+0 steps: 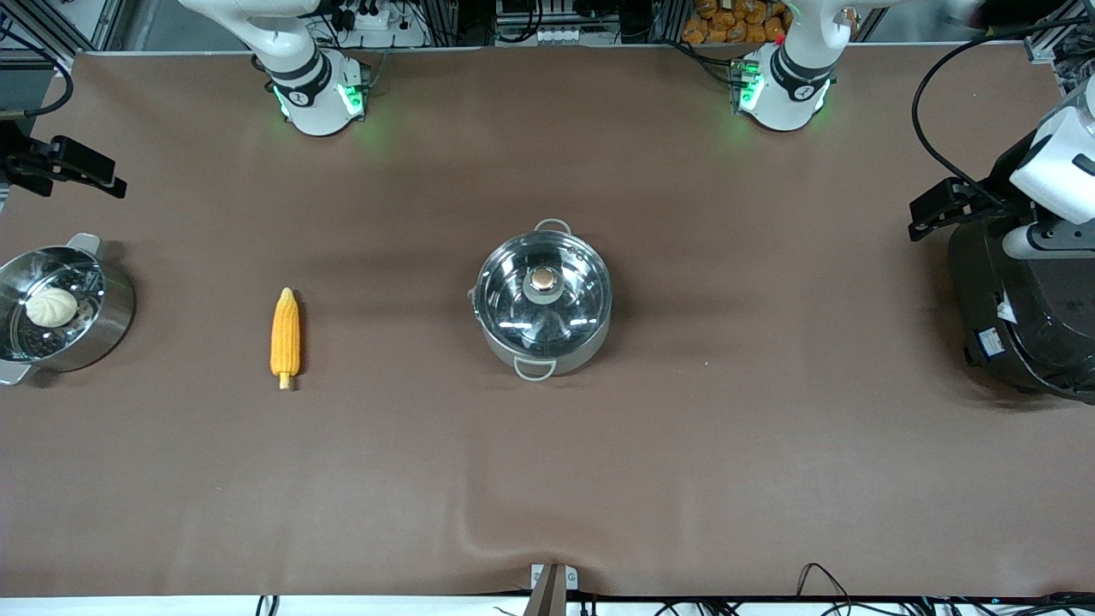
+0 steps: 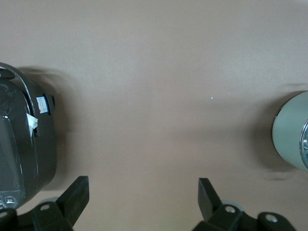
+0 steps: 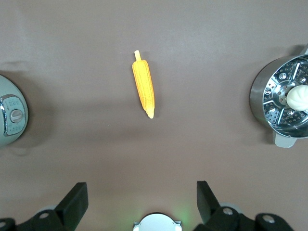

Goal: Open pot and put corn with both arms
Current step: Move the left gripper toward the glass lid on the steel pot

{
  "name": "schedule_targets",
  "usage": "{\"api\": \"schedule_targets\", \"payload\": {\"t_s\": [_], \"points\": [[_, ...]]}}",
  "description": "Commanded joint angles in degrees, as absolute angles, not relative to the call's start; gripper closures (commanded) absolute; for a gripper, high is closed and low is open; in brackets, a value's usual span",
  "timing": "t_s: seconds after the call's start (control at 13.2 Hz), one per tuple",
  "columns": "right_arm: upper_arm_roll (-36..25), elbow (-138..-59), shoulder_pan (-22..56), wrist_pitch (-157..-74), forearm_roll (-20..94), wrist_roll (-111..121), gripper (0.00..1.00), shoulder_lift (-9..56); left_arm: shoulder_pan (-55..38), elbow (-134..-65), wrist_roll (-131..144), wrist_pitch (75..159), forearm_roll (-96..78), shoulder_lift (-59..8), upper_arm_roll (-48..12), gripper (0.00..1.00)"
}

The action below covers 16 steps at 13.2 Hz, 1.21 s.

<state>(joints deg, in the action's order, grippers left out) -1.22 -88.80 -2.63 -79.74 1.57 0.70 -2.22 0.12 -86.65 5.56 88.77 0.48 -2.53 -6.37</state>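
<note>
Front view: one round pale-green electric pot (image 1: 544, 305) sits mid-table, glass lid (image 1: 544, 293) on; one yellow-orange corn cob (image 1: 285, 335) lies toward the right arm's end, beside one steel steamer pot (image 1: 53, 308) holding one white bun (image 1: 51, 305). One large black cooker (image 1: 1026, 316) stands at the left arm's end.

Left wrist view: the left gripper (image 2: 143, 198), fingers spread apart, hangs over bare table between cooker and pot.

Right wrist view: the right gripper (image 3: 142, 202), likewise spread, hangs above the table near the corn.

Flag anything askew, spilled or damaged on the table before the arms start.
Nothing stands out. The pot sits upright with its lid seated squarely, and the corn lies whole on the table toward the right arm's end. The only oddity is a small wrinkle in the brown table cover near the front edge.
</note>
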Motion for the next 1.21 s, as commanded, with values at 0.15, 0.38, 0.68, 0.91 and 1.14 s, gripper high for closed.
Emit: {"api": "schedule_targets", "payload": {"t_s": [0.15, 0.38, 0.68, 0.91, 1.14], "points": [[-0.70, -89.30, -3.60, -79.89, 2.64, 0.26, 0.00, -2.72, 0.00, -86.22, 6.23, 88.24, 0.08, -2.55, -6.42, 0.00], [-0.70, -89.30, -3.60, -79.89, 2.55, 0.26, 0.00, -2.64, -0.53, -86.05, 7.56, 88.76, 1.05, -3.69, -6.76, 0.00], [-0.70, -89.30, -3.69, -79.89, 2.55, 0.26, 0.00, -2.64, -7.01, -85.26, 21.28, 93.76, 0.70, -8.16, -8.70, 0.00], [-0.70, -89.21, -3.69, -79.89, 2.55, 0.35, 0.00, -2.46, -15.08, -79.30, 34.23, 97.21, 0.88, -16.14, -8.62, 0.00], [-0.70, -88.51, -3.52, -79.89, 1.76, 0.87, 0.00, 0.16, -21.95, -72.34, 55.84, 98.77, 0.79, -24.67, -8.26, 0.00]]}}
